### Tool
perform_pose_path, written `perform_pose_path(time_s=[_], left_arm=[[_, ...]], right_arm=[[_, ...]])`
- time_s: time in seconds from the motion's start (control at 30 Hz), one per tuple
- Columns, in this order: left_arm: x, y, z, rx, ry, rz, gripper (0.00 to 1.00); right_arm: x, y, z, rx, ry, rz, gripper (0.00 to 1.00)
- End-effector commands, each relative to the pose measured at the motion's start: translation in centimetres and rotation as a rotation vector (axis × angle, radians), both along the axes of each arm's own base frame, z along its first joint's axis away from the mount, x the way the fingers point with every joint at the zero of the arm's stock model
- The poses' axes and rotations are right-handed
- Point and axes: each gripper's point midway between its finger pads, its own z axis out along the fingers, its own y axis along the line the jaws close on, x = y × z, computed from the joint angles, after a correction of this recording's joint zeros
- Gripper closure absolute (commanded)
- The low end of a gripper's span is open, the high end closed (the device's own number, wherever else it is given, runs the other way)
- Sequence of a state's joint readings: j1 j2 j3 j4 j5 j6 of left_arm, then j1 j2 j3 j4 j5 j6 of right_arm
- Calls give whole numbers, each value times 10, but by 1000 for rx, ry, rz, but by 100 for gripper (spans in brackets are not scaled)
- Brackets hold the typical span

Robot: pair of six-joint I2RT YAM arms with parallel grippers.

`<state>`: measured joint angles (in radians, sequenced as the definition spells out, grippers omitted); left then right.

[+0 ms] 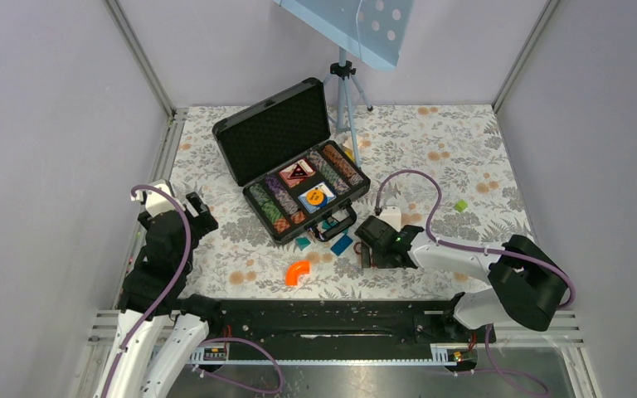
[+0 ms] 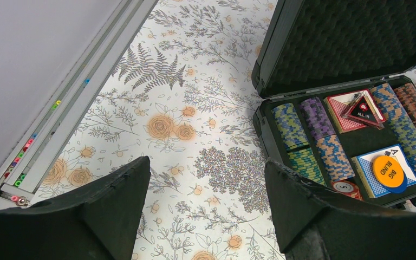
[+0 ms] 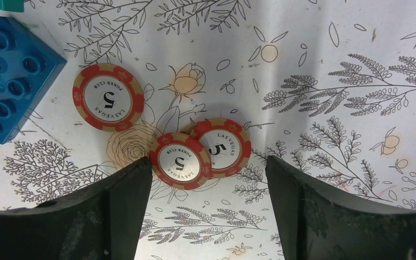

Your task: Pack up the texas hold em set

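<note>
The black briefcase (image 1: 274,133) lies open at the table's middle back, lid up, with rows of striped chips (image 1: 267,206), a red deck (image 1: 297,172) and a blue deck (image 1: 316,197) inside. The left wrist view shows its chip rows (image 2: 325,138) and an orange "BIG BLIND" disc (image 2: 389,171) on the blue deck. My right gripper (image 3: 208,187) is open, low over three loose red "5" chips (image 3: 180,160), two of them overlapping between its fingers, one apart (image 3: 108,98). My left gripper (image 2: 206,189) is open and empty over bare cloth, left of the case.
A blue studded block (image 3: 8,76) lies beside the loose chips. An orange curved piece (image 1: 297,272) and teal and blue blocks (image 1: 342,244) lie in front of the case. A small green piece (image 1: 461,205) sits at the right. A tripod (image 1: 344,91) stands behind the case.
</note>
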<state>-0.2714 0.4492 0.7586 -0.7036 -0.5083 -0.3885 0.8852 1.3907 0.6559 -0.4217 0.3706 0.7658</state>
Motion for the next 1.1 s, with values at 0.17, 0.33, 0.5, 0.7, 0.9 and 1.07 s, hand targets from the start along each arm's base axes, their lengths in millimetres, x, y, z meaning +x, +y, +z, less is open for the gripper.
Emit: perform_pose_path(time_s=[0.17,0.33,0.5,0.7,0.9,1.07], left_arm=[[7,-3,6,-2,-30,-11,23],[7,-3,7,-2,-32,-11,23],[7,-3,6,-1,-28,-11,23],[7,-3,6,-2,-29,-13,23],[7,-3,6,-2,-27,-14,23],[7,-3,6,-3,-29,-14,23]], right_arm=[[-8,-17,-17,-75,55,13,23],[-6,-16,-18,-78,59,14,28],[-6,-17,-18,-78,58,13,31],[-5,-16,-16,-72,52,14,37],[-6,-17,-16,-70,51,8,39],[-5,-17,-14,-65,40,7,40]])
